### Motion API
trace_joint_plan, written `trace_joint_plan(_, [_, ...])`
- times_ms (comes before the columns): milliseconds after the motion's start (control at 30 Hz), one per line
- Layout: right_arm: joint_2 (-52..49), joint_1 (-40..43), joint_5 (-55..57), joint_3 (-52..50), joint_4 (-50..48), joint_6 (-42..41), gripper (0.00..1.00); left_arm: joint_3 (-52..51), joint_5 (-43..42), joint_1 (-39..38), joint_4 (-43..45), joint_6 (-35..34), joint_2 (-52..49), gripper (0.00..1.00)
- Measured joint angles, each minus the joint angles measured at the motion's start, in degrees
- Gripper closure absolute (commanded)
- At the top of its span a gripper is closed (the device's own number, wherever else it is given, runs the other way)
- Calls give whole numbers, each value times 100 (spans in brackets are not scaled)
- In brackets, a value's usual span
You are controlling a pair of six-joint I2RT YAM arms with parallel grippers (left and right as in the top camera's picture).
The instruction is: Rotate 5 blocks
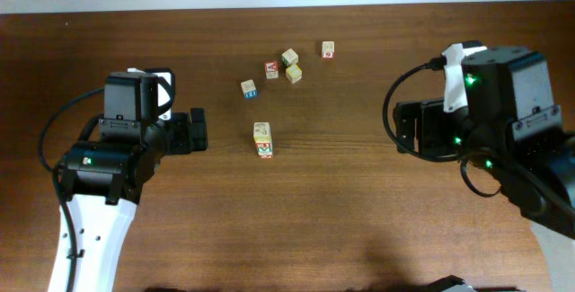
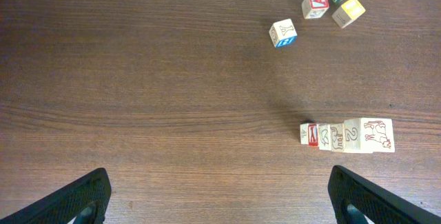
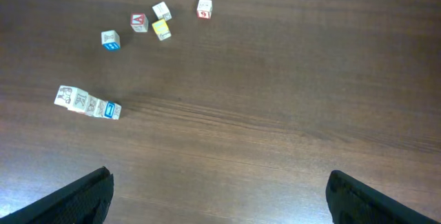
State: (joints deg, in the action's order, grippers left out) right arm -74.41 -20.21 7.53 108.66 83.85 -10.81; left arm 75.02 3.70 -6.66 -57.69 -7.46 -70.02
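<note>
The wooden table (image 1: 359, 220) is carrying the whole scene. The left arm (image 1: 99, 162) is reaching in from the left side and the right arm (image 1: 503, 121) from the right, both sitting well apart from the cubes.

The left gripper (image 2: 217, 186) is holding its jaws spread wide over bare table and is gripping nothing. The right gripper (image 3: 217, 186) is likewise showing its jaws far apart and is holding nothing.

Between the two arms, a stack of cubes (image 1: 262, 138) is standing at mid-table, seemingly upright. The number of cubes in it is not reading clearly.

Beyond the stack, toward the far edge, four loose blocks (image 1: 289, 57) are lying scattered:
- A red-lettered block (image 1: 271, 69), a green-marked block (image 1: 288, 56) and a yellow block (image 1: 294, 73) are sitting close together.
- A second red-marked block (image 1: 328, 49) is lying apart to their right.

A blue-marked cube (image 1: 249, 88) is resting left of that cluster, nearer the stack.
</note>
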Motion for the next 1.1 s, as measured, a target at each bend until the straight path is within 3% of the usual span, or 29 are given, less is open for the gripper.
trace_joint_plan(700, [-22,0,256,0,-94,15,1,0,-2,0,0,0,0,1])
trace_joint_plan(900, [219,55,254,-420,-1499,507,1,0,0,0,-2,0,0,1])
trace_joint_plan(1100, [1344,671,39,-2135,-3252,927,1,0,0,0,-4,0,0,1])
